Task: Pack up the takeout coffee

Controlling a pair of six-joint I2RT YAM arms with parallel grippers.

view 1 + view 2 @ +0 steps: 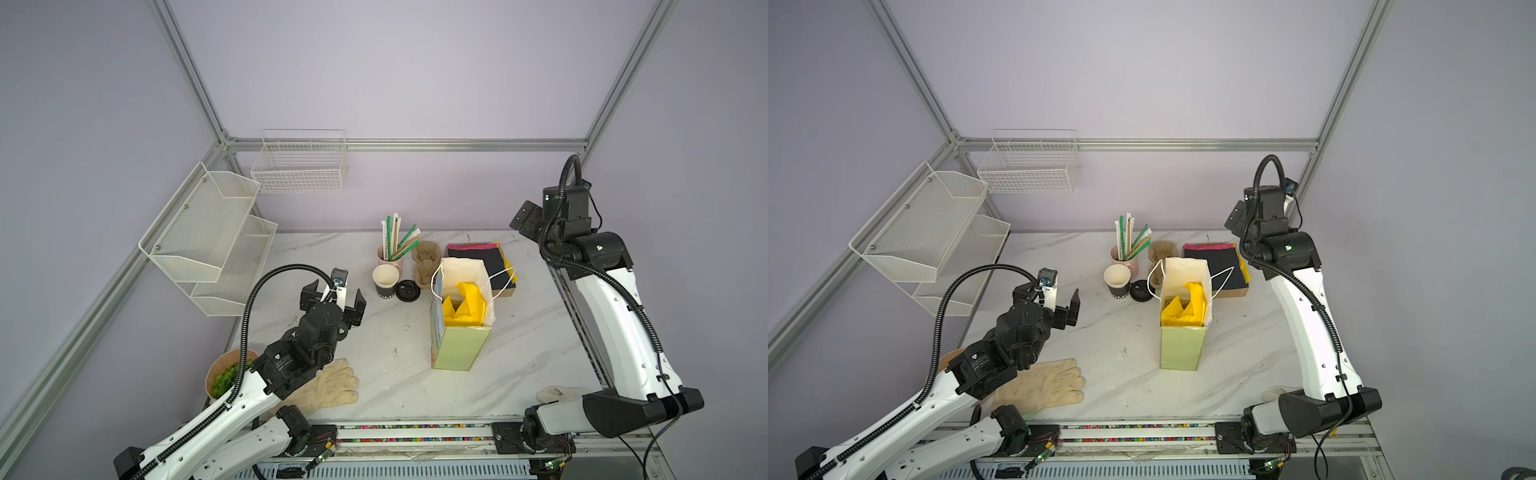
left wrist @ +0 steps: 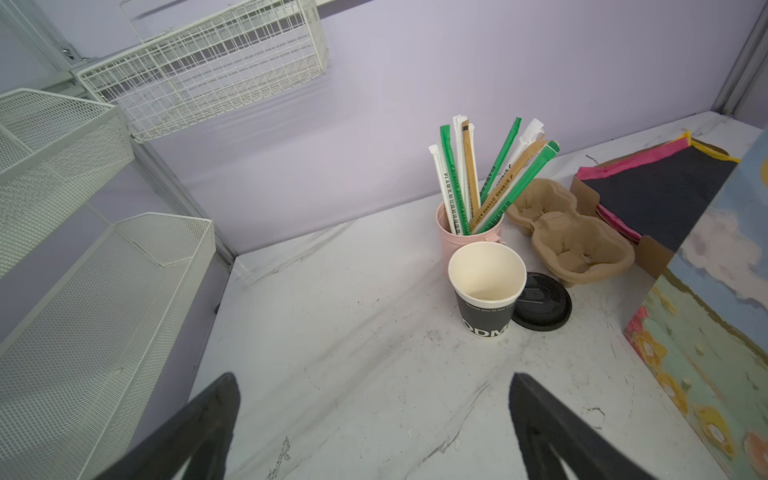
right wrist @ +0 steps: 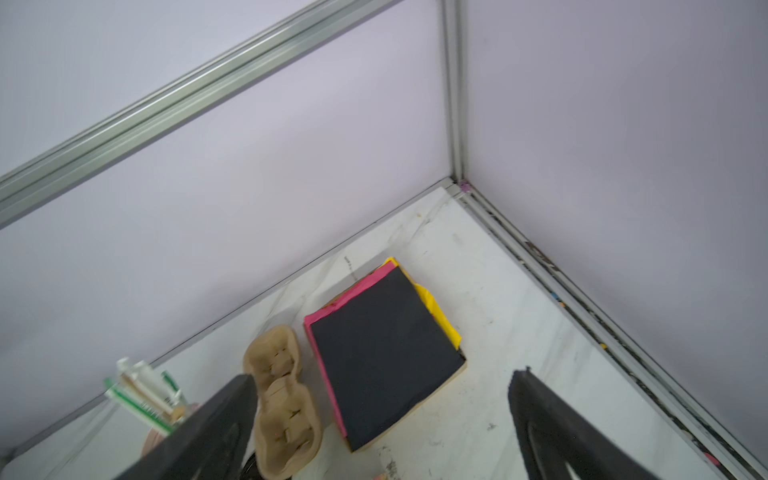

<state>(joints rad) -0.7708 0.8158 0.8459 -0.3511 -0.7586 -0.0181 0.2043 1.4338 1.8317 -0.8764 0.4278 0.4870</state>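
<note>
Marble-look table [image 1: 395, 353], lilac walls, aluminium frame.

Left gripper [image 2: 372, 380]: black fingers spread wide with nothing between them, over bare tabletop at centre-left of both top views. Right gripper [image 3: 382, 374]: equally wide and empty, up at the upper right of both top views.

Takeout coffee: I find it in the left wrist view and both top views, the black paper cup ahead and to the right of the left gripper, well left of the right gripper.

The left wrist view shows best the white lettering on the black paper cup [image 2: 486, 291], which is open with a cream inside. It also shows the painted clouds and flowers on the side of the paper bag [image 2: 706, 299]. Only the top views look into the bag's mouth: white lining, crumpled yellow tissue [image 1: 467, 305], cord handles, plain pale green front. Whatever sits under the tissue is hidden.

A round black plastic lid [image 2: 542, 307] lies flat just beside the black cup. Above them in the top views stand:
- a pink cup of wrapped straws [image 2: 461, 237]
- stacked moulded-pulp cup carriers [image 2: 573, 237]
- a cardboard box of black, pink and yellow sheets [image 3: 386, 357], seen clearest from the right wrist

A cloth work glove [image 1: 332, 382] lies at the lower left of the top views, partly under the left arm.
</note>
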